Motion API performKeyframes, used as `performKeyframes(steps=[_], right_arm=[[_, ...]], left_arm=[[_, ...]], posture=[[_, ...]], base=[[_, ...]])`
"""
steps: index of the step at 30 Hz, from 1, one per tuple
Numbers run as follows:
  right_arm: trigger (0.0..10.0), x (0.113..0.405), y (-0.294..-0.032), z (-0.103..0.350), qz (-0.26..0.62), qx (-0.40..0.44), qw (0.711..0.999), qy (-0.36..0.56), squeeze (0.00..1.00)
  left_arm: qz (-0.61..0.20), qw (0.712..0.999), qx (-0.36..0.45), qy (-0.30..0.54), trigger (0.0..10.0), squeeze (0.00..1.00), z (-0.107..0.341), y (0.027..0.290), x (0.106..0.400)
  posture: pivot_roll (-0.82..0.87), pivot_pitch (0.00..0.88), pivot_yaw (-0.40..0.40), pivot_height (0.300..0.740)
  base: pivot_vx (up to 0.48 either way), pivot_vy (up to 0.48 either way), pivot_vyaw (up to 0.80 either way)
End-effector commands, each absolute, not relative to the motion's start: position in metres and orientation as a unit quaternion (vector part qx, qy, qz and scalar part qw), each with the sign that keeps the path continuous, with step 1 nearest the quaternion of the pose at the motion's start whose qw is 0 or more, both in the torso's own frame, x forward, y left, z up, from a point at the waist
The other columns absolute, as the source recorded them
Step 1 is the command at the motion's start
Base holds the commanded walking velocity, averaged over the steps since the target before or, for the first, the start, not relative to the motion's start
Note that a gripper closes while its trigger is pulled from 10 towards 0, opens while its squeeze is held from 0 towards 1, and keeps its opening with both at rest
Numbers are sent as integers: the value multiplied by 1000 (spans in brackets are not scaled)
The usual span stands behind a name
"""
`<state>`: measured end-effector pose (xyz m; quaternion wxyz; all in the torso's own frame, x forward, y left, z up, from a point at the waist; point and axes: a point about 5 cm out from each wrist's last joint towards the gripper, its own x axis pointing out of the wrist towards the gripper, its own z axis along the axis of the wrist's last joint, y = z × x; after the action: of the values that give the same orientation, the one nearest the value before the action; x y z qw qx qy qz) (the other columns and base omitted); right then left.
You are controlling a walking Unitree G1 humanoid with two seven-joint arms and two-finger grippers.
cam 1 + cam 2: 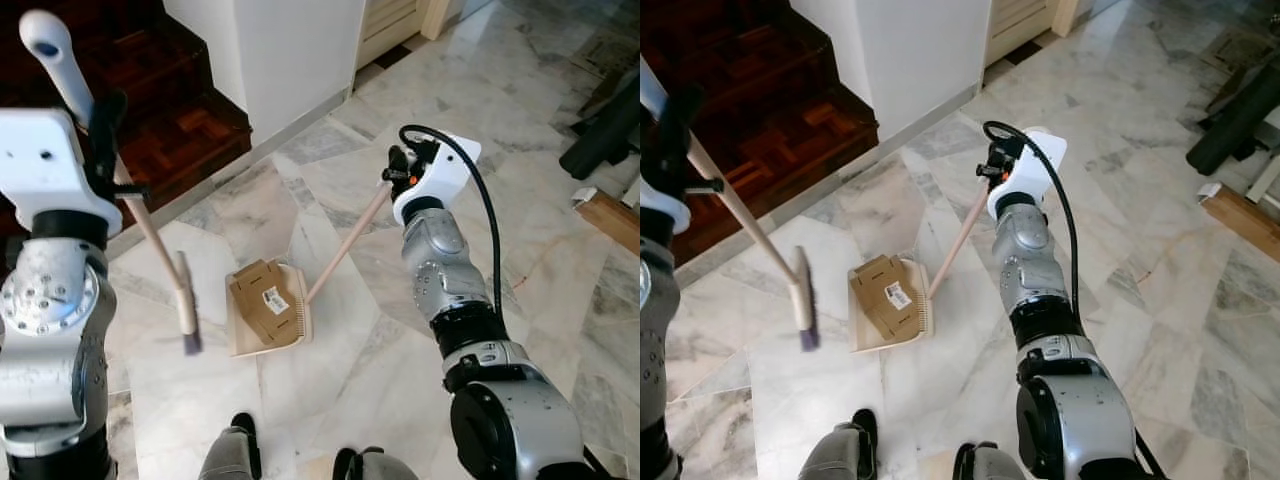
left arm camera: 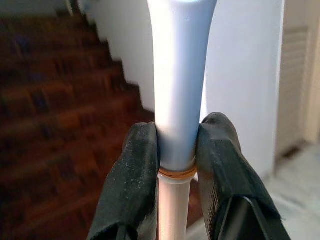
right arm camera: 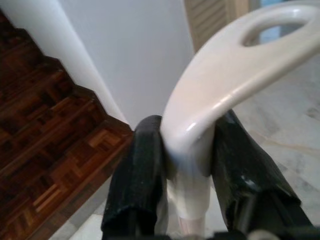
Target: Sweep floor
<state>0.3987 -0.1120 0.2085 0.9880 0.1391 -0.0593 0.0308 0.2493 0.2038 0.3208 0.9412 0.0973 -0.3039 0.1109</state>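
My left gripper (image 2: 177, 165) is shut on the pale blue grip of a broom (image 1: 150, 235). Its wooden stick slants down to the brush head (image 1: 186, 310), which hovers just above the marble floor. My right gripper (image 3: 187, 165) is shut on the white looped handle of a dustpan (image 1: 262, 310). The cream pan rests on the floor between the arms, its long stick (image 1: 345, 245) rising to my right hand. A folded piece of brown cardboard (image 1: 260, 298) with a white label lies inside the pan.
Dark wooden stairs (image 1: 170, 110) rise at the back left beside a white wall (image 1: 295, 60). A black bag (image 1: 605, 135) and a cardboard box (image 1: 610, 215) sit at the right edge. My feet (image 1: 240, 455) stand on the near side of the pan.
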Motion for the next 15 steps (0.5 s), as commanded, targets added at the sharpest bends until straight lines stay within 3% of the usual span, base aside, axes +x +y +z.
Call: performKeyframes(steps=[1, 7, 15], right_arm=[[10000, 396, -114, 216, 31, 139, 987, -79, 0], [10000, 394, -113, 217, 39, 140, 985, -89, 0], [10000, 385, -112, 211, 48, 144, 984, -94, 0]], left_arm=[[110, 920, 112, -358, 10000, 0, 337, 198, 239], [105, 923, 146, -339, 10000, 0, 325, 196, 240], [102, 952, 155, -244, 10000, 0, 260, 201, 249]], posture=[[64, 157, -65, 740], [65, 155, -65, 740], [35, 116, -62, 740]], base=[[0, 0, 0], [0, 0, 0], [0, 0, 0]])
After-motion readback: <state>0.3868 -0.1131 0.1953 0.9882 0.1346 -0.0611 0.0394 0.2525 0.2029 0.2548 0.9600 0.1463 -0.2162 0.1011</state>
